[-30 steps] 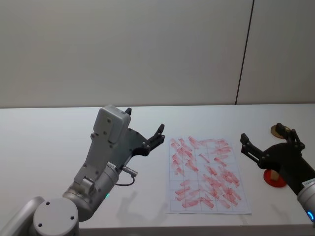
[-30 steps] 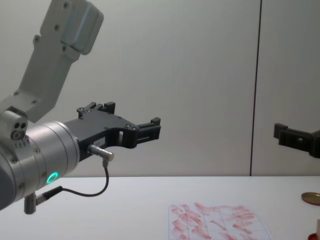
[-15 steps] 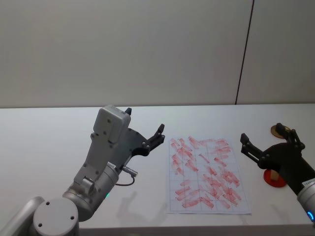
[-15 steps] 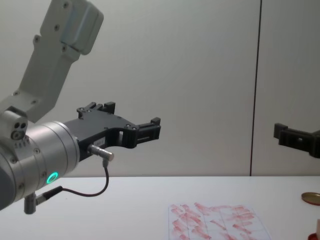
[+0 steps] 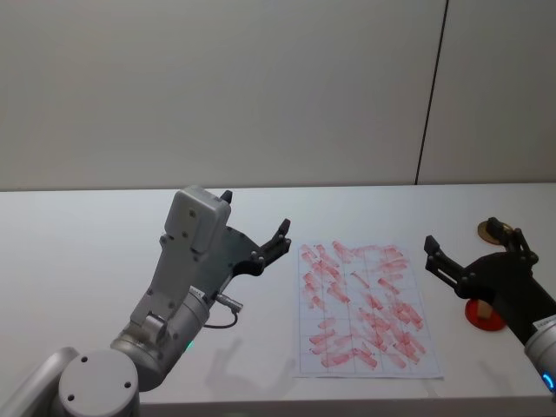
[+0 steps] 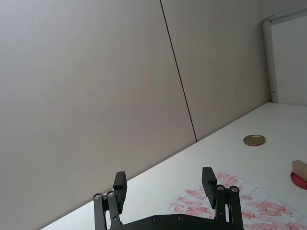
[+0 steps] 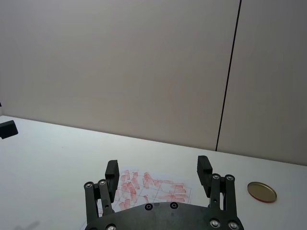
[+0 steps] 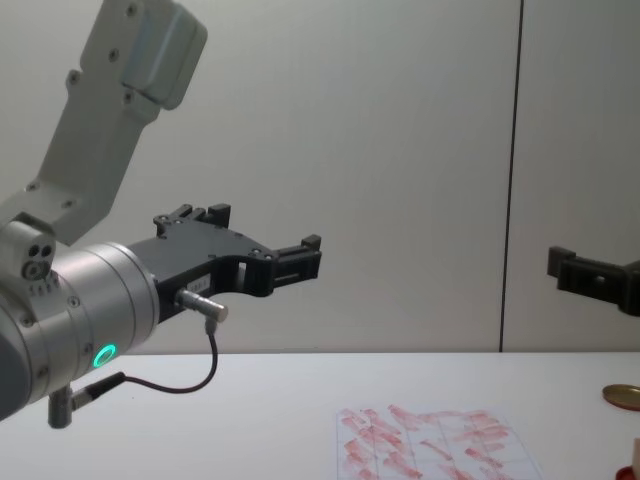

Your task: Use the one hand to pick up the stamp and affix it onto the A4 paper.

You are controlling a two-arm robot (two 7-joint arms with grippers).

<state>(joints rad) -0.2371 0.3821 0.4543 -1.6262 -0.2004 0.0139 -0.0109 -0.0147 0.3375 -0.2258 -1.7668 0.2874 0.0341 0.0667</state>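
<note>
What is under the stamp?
The stamp stands on a red round pad on the white table. The stamp covers the pad's surface directly beneath it, so that part cannot be seen.

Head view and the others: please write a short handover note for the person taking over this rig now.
Left gripper: open, empty, raised above the table, left of the A4 paper.
Right gripper: open, empty, raised right of the paper, near the red round pad.
Stamp: stands on that pad, untouched; a gold-coloured disc lies farther back.
Done: nothing yet; the paper already carries many red marks.
Left: grasp the stamp, probably with the right gripper, and press it onto the paper.
</note>
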